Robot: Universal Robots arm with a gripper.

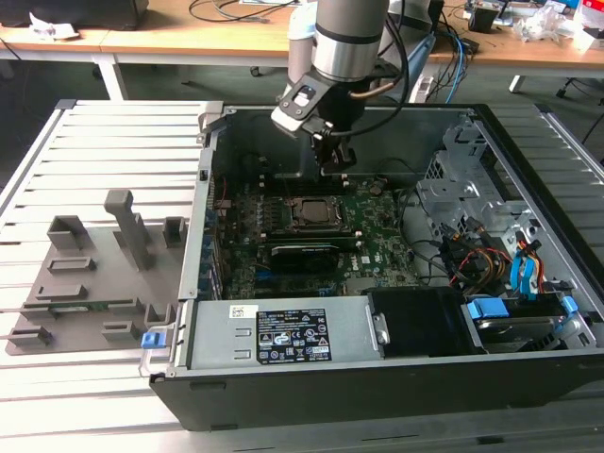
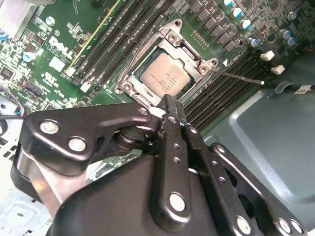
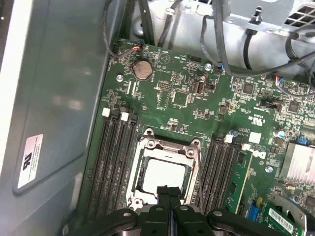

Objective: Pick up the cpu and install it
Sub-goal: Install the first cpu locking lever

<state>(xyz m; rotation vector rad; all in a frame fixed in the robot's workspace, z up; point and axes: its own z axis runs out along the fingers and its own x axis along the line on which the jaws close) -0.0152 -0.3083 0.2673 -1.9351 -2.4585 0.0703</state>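
- While the tool (image 2: 170, 104) hangs just above the socket frame (image 2: 125, 81) inside the open computer case (image 1: 377, 387), its jaws are pressed together with nothing between them, as both wrist views show.
- The cpu (image 2: 166, 74) lies flat inside the socket frame, silver top up and all four edges within the frame's opening. It looks placed, so treat the step in hand as settling it into its seat, not carrying it.
- Keep the tool centred over the cpu and square to the socket frame. Any touch should land on the middle of the metal top, straight down and light. A push near a corner could, in my judgement, tip the chip in its seat.
- Mind the thin retaining lever (image 2: 241, 78), which juts out from one side of the socket frame over the dark memory slots (image 2: 224, 86). It looks unlatched, and a sideways sweep of the tool could snag it.
- More memory slots flank the socket frame on the opposite side too, so you have little room to either side. Move vertically over the socket frame, not across it.
- You cannot tell from here whether the cpu sits fully level: in the first wrist view the tool covers the edge of the socket frame nearest it. Check that edge before trusting the seat.
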